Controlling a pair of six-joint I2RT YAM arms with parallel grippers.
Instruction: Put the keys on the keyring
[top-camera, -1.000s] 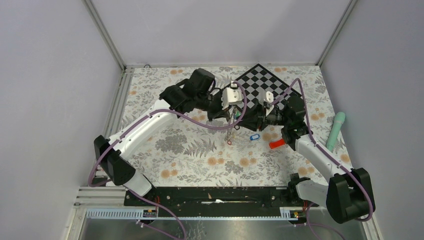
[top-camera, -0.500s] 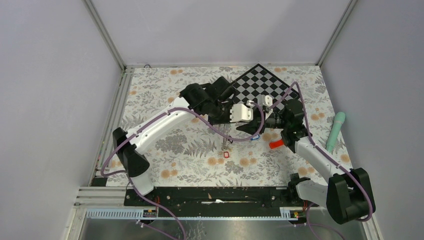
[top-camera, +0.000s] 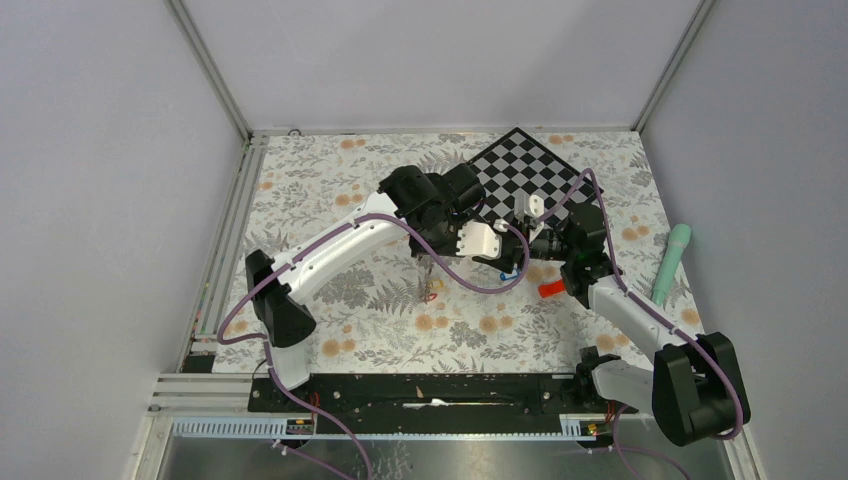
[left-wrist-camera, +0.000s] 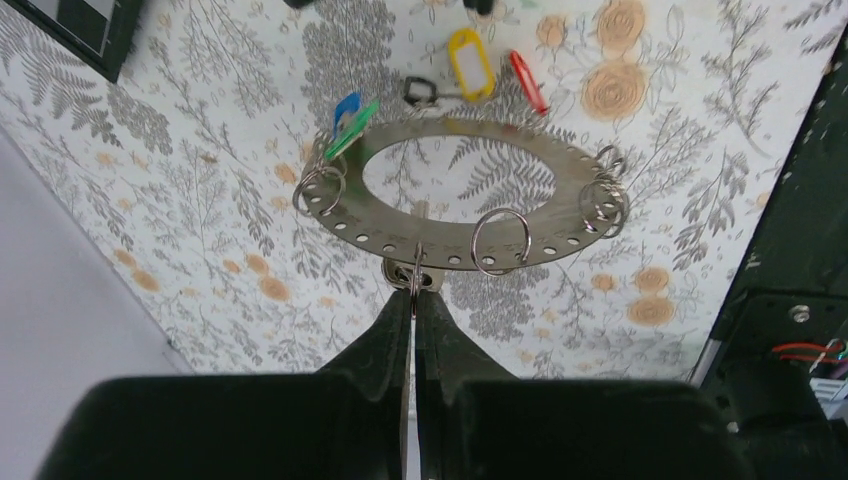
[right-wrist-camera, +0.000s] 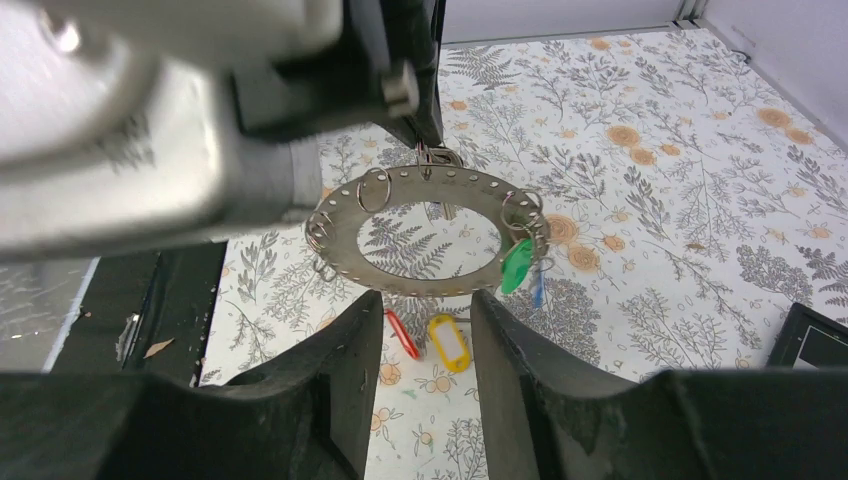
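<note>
The keyring (left-wrist-camera: 455, 190) is a grey flat ring with small holes and several wire loops. My left gripper (left-wrist-camera: 413, 292) is shut on a wire loop (left-wrist-camera: 414, 272) at the keyring's near rim and holds it above the mat. Green (left-wrist-camera: 350, 128) and blue (left-wrist-camera: 345, 108) tagged keys hang at one side. Yellow (left-wrist-camera: 471, 63), red (left-wrist-camera: 527, 82) and black (left-wrist-camera: 421, 92) tags hang off the far rim. My right gripper (right-wrist-camera: 425, 330) is open, its jaws wide just short of the keyring (right-wrist-camera: 425, 285). In the top view the keyring (top-camera: 428, 287) hangs under the left gripper (top-camera: 427, 266).
A black-and-white chequered board (top-camera: 520, 170) lies at the back. A plain red block (top-camera: 552, 289) lies beside the right arm, and a mint-green stick (top-camera: 672, 262) lies at the far right. A blue tag (top-camera: 508, 270) shows on the mat under the right gripper (top-camera: 505, 258).
My left arm has swung toward the near left, carrying the hanging keyring and its tags with it. The right gripper has stayed nearly in place.
</note>
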